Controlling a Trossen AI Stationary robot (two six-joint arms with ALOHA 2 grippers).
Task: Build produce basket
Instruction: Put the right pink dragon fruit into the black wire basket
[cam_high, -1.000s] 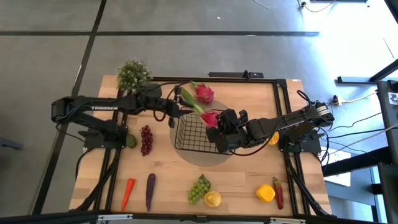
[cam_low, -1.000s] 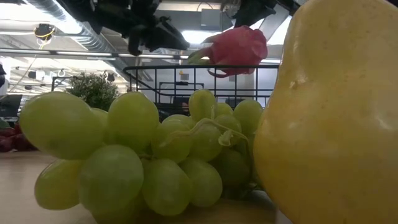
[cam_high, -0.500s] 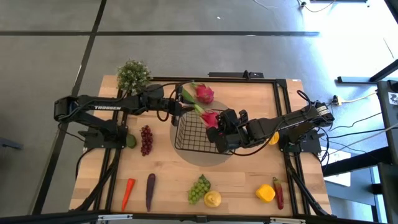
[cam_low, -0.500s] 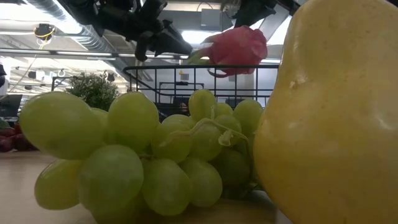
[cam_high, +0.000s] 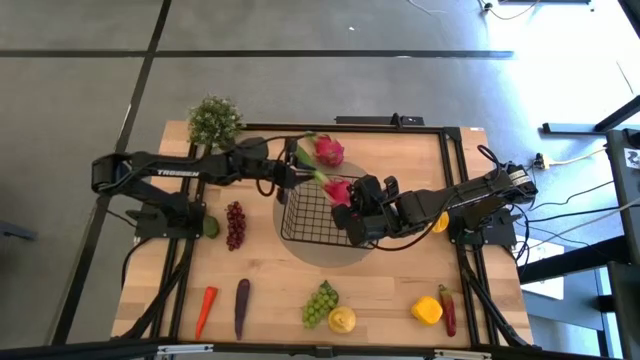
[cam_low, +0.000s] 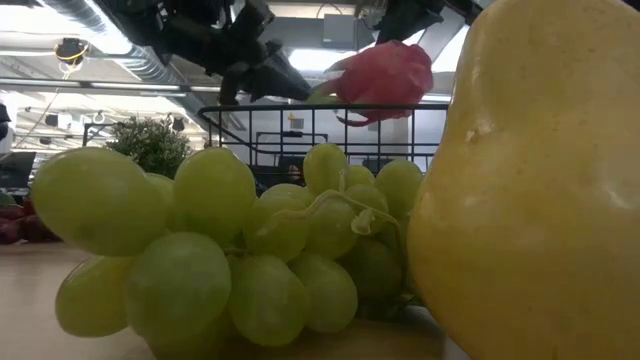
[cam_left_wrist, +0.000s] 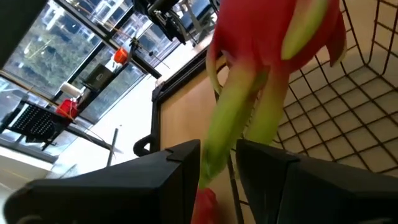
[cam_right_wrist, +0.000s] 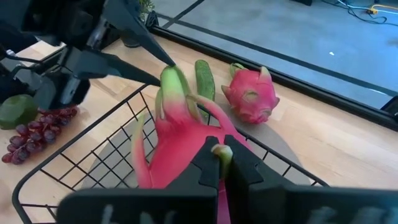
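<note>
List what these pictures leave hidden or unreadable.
- Basket floor under the right gripper: high view, covered by that arm.
- Held dragon fruit, lower end: right wrist view, behind the gripper's own fingers.
- Most of the table: low view, blocked by green grapes and pear.

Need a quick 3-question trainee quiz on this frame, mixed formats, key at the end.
1. True or false: both grippers grip the same dragon fruit.
2. Multiple choice: where does that fruit hang? A) over the basket rim B) on the bare table C) beside the potted plant
3. Fill in: a second dragon fruit lies on the table next to a green ____.

Key: 1 false: the left gripper is still part open at its green leaf tip, the right gripper holds its base. 2 A. 3 cucumber.
</note>
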